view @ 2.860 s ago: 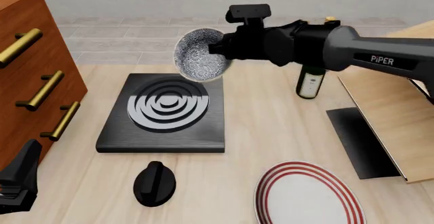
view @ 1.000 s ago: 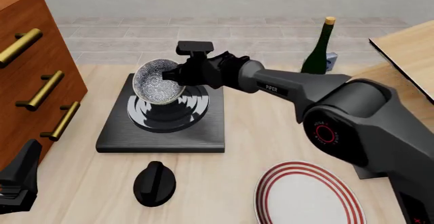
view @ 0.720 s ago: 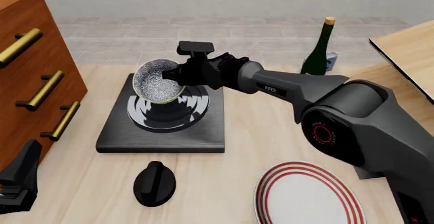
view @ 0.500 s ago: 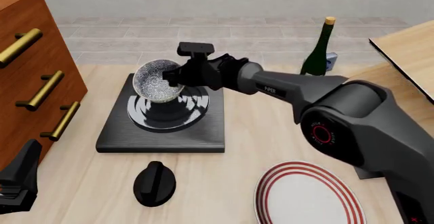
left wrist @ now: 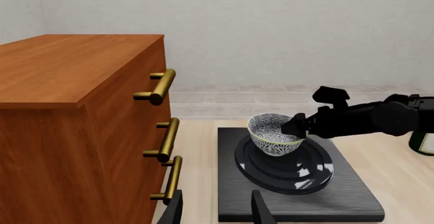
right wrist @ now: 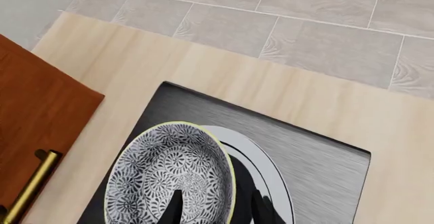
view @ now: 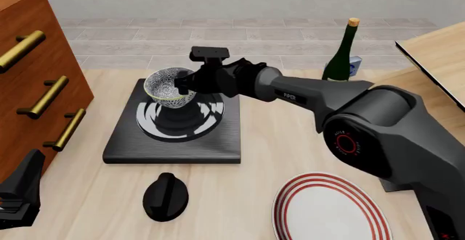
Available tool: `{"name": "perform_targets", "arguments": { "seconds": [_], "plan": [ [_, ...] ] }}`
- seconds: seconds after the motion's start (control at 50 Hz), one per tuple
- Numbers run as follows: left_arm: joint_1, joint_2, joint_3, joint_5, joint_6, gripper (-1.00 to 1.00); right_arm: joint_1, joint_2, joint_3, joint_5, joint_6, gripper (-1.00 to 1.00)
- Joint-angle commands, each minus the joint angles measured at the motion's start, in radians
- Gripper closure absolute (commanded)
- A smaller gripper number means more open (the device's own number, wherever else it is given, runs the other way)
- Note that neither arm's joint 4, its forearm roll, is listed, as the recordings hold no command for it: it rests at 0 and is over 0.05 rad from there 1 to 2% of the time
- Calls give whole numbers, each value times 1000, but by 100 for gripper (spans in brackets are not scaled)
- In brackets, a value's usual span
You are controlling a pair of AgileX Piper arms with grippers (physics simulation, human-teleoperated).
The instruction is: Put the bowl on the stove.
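Observation:
The speckled blue-grey bowl (view: pixel 165 86) sits nearly upright right over the burner rings of the black stove (view: pixel 218 142). I cannot tell whether its foot touches the rings. My right gripper (view: pixel 183 82) is open around the bowl's rim, one finger inside and one outside, as the right wrist view shows over the bowl (right wrist: pixel 169 176) and stove (right wrist: pixel 312 163). The left wrist view shows the bowl (left wrist: pixel 273 134) above the stove (left wrist: pixel 339 198) from the side. My left gripper (view: pixel 22 194) stays near the table's front left corner, open with nothing between its fingers (left wrist: pixel 261 211).
A wooden drawer cabinet (view: pixel 29 60) with brass handles stands left of the stove. A black knob (view: pixel 165 196) and a red-striped plate (view: pixel 330 210) lie near the front. A green bottle (view: pixel 340 55) stands behind, and a wooden board (view: pixel 436 87) over a black mat (view: pixel 385 153) is at the right.
The right gripper carried the bowl left and down over the stove. In the last second the bowl tipped from tilted to nearly upright and sank slightly. The left arm has not moved.

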Motion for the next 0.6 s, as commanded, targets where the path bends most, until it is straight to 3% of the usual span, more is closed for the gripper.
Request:
{"name": "perform_targets", "arguments": {
  "seconds": [0.02,0.36,0.6],
  "plan": [
    [0,0,0,0,0,-100,-11,-23,-3,17,-13,-100],
    [0,0,0,0,0,-100,-21,-75,5,36,-35,-100],
    [0,0,0,0,0,-100,-19,-145,76,18,-49,-100]
  ]
}}
